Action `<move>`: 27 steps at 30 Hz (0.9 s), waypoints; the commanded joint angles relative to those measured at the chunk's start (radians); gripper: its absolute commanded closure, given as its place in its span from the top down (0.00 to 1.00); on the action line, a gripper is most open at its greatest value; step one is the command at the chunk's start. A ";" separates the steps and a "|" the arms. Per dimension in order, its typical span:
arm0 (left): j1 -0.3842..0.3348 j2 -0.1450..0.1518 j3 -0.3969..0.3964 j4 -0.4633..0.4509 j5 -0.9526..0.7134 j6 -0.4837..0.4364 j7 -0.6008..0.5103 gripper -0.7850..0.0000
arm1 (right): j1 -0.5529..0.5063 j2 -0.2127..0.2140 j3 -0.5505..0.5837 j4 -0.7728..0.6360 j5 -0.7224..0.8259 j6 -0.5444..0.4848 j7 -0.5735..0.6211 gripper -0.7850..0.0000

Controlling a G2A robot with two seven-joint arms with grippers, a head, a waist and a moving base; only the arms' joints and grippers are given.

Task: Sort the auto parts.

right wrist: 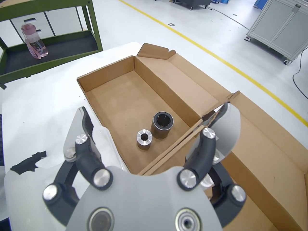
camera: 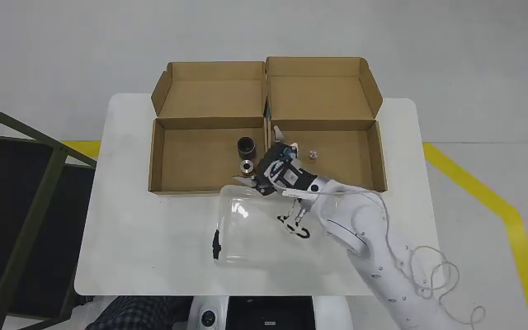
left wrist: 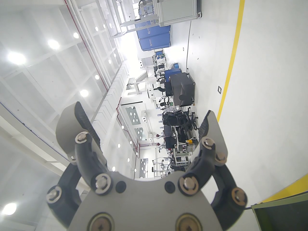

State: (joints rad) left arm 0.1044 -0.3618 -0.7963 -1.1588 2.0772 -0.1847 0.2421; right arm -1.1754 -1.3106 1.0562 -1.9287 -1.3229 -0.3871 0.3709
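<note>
The white right arm (camera: 379,247) trails a thin looping cable (camera: 445,268). Both wrists' jaws are pale grey with black ridges, on black links with silver screws.

Two boxes sat side by side at the far edge of the table (camera: 132,214), the left box (camera: 190,165) holding a sleeve (camera: 247,148) with a bushing (right wrist: 144,139) just beside it, the right box (camera: 355,161) a small part (camera: 313,153), and a tray (camera: 239,239) lay in front of both.
</note>
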 commanded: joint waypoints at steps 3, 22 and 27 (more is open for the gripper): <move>0.000 0.000 0.000 0.000 0.000 0.000 0.000 1.00 | -0.093 0.021 0.093 -0.040 -0.013 -0.059 -0.077 1.00; 0.000 0.000 0.000 0.000 0.000 0.000 0.000 1.00 | -0.425 0.086 0.491 -0.061 -0.100 -0.160 -0.444 1.00; 0.000 0.000 0.000 0.000 0.000 0.000 0.000 1.00 | -0.493 0.094 0.574 -0.049 -0.093 -0.149 -0.512 1.00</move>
State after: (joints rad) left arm 0.1044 -0.3618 -0.7963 -1.1588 2.0772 -0.1847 0.2421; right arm -1.6554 -1.2184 1.6120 -1.9797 -1.4175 -0.5409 -0.1270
